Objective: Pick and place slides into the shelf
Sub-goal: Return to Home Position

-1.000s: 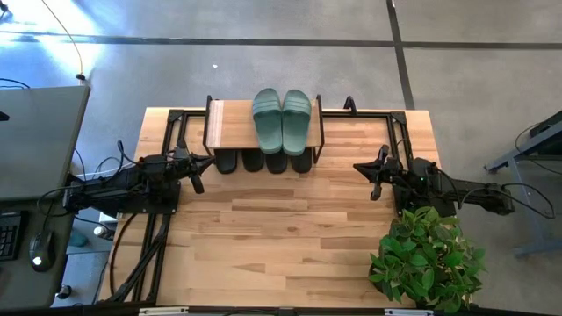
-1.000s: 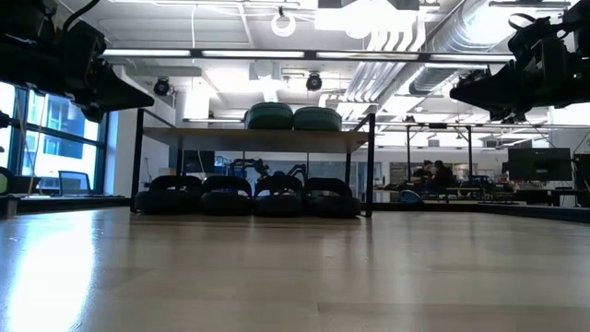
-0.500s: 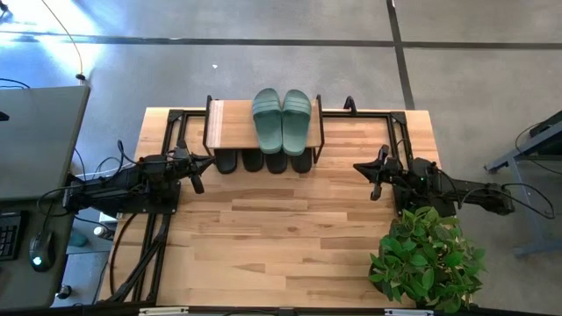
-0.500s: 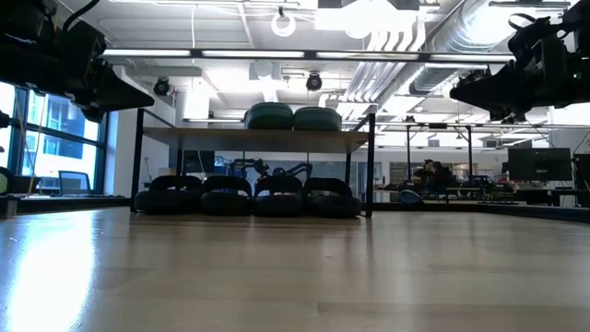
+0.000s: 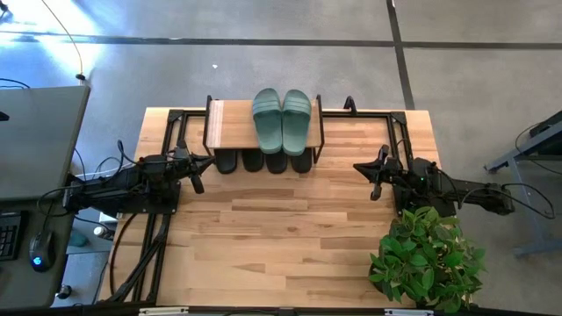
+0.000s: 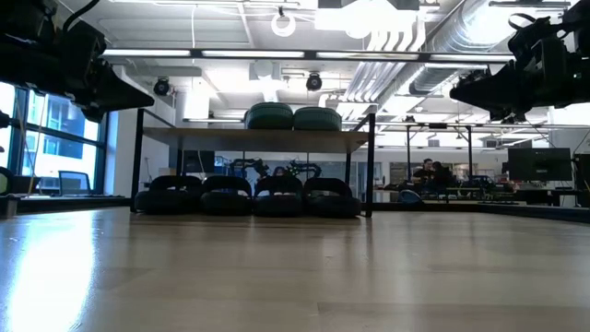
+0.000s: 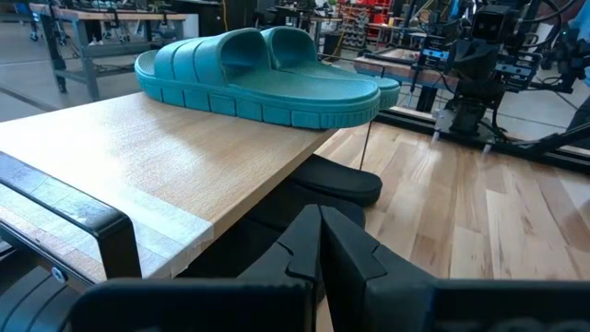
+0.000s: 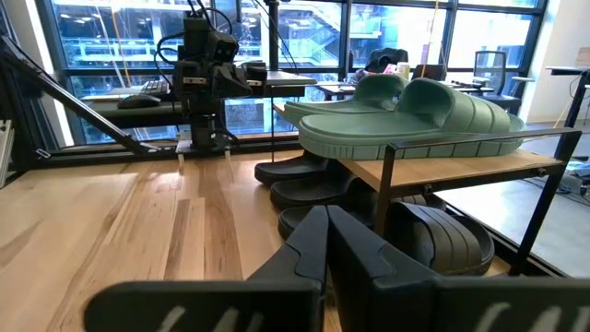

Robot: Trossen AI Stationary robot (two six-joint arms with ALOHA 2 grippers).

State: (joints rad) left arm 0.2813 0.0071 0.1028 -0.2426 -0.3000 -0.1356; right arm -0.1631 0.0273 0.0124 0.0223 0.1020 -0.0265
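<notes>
The shelf [image 5: 233,124] stands at the table's far edge on its thin black frame. The sage-green pair of slides [image 5: 283,120] lies sole-down on its top board, also in the low view [image 6: 293,117] and both wrist views [image 7: 258,72] [image 8: 415,115]. Several black slides [image 6: 247,195] rest side by side on the tabletop beneath the board, their ends showing from above [image 5: 263,161]. My left gripper [image 5: 195,176] hovers shut at the shelf's left end, my right gripper [image 5: 375,181] shut to the shelf's right, both above the table and touching nothing.
A potted plant [image 5: 428,257] stands at the table's near right corner, close beside the right arm. A black frame [image 5: 171,132] runs around the table's far edge. Bare wooden tabletop [image 5: 281,237] stretches between the arms and toward the near edge.
</notes>
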